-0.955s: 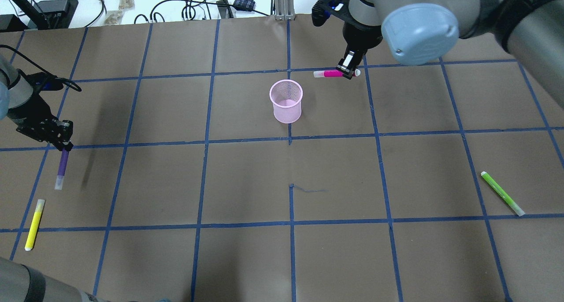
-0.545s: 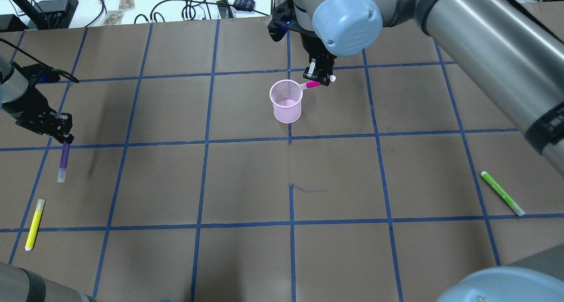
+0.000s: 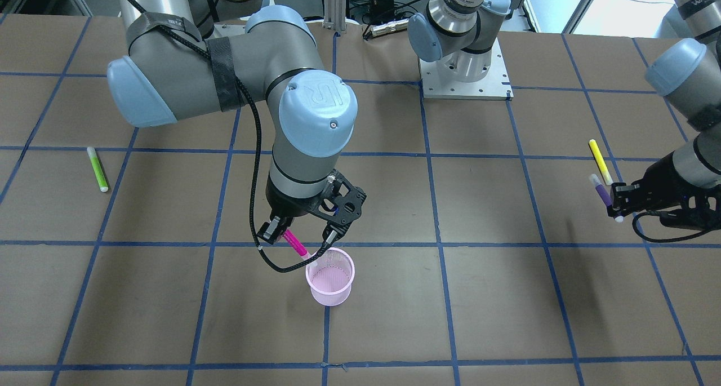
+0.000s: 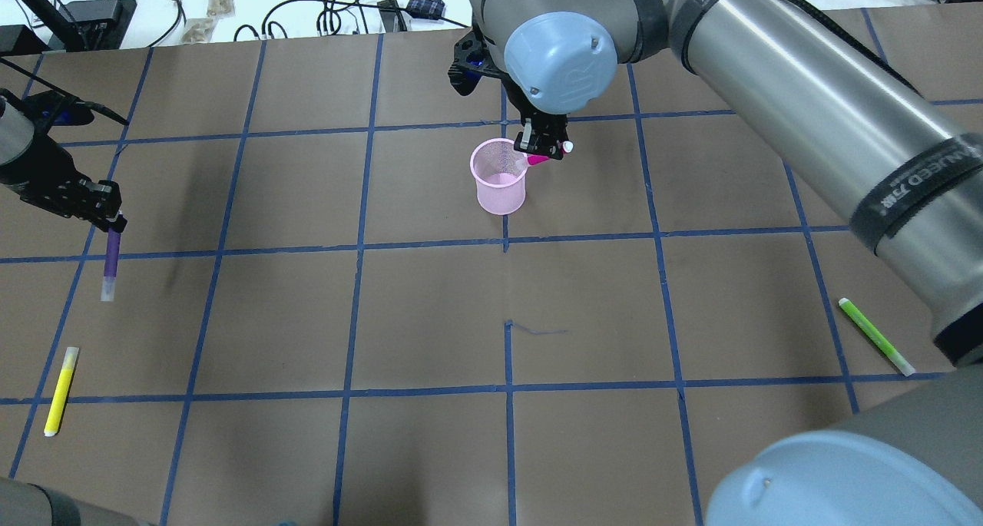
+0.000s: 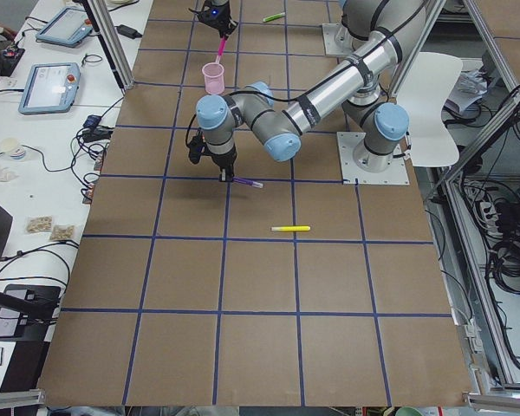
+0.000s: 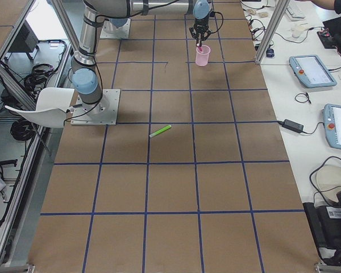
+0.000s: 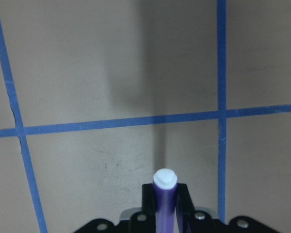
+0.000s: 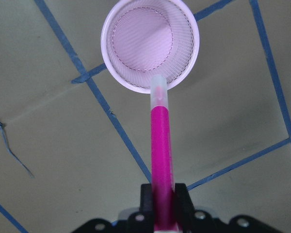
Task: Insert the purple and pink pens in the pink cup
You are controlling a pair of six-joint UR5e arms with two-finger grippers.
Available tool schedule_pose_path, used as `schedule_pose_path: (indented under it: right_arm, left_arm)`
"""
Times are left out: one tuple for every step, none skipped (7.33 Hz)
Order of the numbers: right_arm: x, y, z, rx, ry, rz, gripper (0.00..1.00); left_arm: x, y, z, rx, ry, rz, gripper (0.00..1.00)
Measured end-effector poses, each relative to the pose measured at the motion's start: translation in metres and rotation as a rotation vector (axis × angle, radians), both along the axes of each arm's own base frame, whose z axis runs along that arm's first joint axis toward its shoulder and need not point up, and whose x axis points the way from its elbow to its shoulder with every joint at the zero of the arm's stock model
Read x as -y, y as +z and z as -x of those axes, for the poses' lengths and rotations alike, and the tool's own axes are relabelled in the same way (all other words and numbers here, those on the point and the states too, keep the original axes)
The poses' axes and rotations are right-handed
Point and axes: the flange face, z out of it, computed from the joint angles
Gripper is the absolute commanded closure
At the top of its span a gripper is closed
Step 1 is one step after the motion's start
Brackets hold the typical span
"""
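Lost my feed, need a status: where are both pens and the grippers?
Right gripper shut on pink pen, tip at pink cup rim, not in. Left gripper shut on purple pen, far from cup. Nothing blocking cup mouth.

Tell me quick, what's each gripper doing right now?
Left gripper: shut on the purple pen.
Right gripper: shut on the pink pen, tip at the pink cup rim.

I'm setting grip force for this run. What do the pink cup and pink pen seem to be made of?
The pink cup looks like fine wire mesh, probably painted metal, matte: the weave shows on its wall and floor under a solid rim. The pink pen looks like smooth, faintly glossy plastic, with a translucent cap at its tip.
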Motion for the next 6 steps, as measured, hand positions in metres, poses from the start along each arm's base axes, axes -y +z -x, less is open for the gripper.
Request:
schedule_pose_path:
  right_arm:
    - [0.003, 0.001, -0.003, 0.006, 0.0, 0.01, 0.98]
    - [0.007, -0.001, -0.008, 0.011, 0.003, 0.018, 0.62]
    - [0.009, -0.006, -0.011, 0.011, 0.004, 0.024, 0.01]
    - [0.01, -0.01, -0.013, 0.005, 0.005, 0.025, 0.0]
    - [0.01, -0.012, -0.013, -0.006, 0.008, 0.022, 0.0]
    - [0.01, -0.011, -0.013, -0.013, 0.009, 0.024, 0.0]
  left_arm:
    - [0.0, 0.004, 0.001, -0.005, -0.001, 0.012, 1.0]
    - [0.0, 0.006, 0.002, -0.006, -0.001, 0.018, 1.0]
    - [0.0, 0.007, 0.002, -0.006, -0.001, 0.021, 1.0]
    - [-0.001, 0.009, 0.002, -0.006, -0.002, 0.024, 1.0]
    - [0.0, 0.014, 0.004, -0.009, -0.002, 0.041, 1.0]
    - [0.001, 0.023, 0.005, -0.011, -0.003, 0.078, 1.0]
